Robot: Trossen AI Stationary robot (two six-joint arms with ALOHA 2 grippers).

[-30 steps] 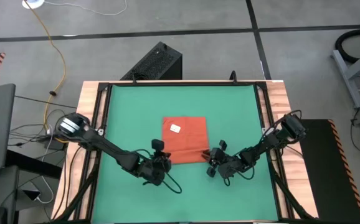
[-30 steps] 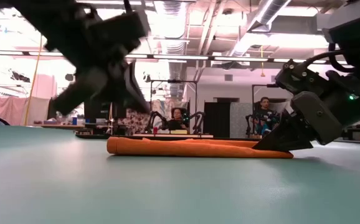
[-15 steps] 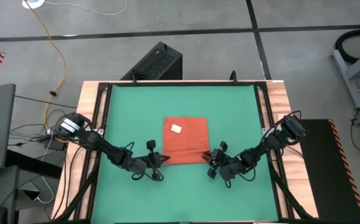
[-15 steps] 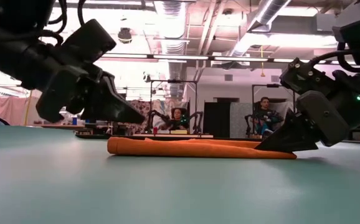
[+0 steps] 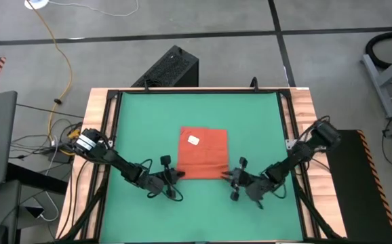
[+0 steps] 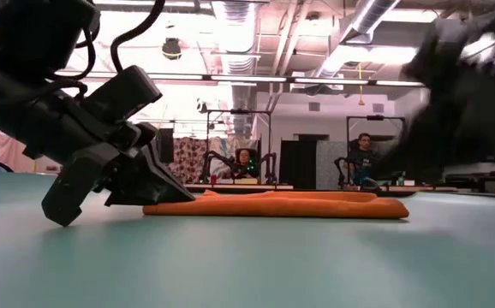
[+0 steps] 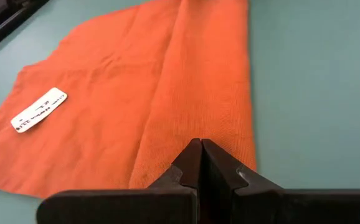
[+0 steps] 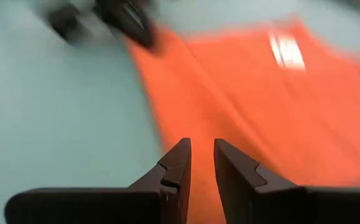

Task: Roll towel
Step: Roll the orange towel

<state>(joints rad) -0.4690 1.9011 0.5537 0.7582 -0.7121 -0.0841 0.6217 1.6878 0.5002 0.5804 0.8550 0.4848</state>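
Note:
The orange-red towel (image 5: 205,154) lies flat on the green mat (image 5: 142,122), white tag (image 5: 194,140) up, with its near edge doubled into a thicker band (image 6: 273,206). My left gripper (image 5: 176,174) is shut and low at the towel's near-left corner (image 7: 200,144). My right gripper (image 5: 224,176) stands off the towel's near-right corner. Its fingers are a little apart and empty over the towel (image 8: 202,146). In the low view it is a dark blur (image 6: 470,85) above the towel's right end. My left gripper meets the left end of the towel's thick near band (image 7: 167,155) with its shut fingertips (image 6: 187,197). It comes slanting down from the table's left side, roughly along the band. No cloth shows between the fingers. The towel lies flat on the mat.
Black rails and wooden strips (image 5: 102,135) frame the mat. A black box (image 5: 172,68) stands beyond the far edge. People sit in the room behind (image 6: 246,162). Bare mat (image 5: 203,217) lies near, left and right of the towel.
My left gripper has gone down to the mat and in toward the towel's left end, tipping lower until its tips meet it. My right gripper has left the towel's right end, rising and drawing toward the table's near edge. The towel still lies flat.

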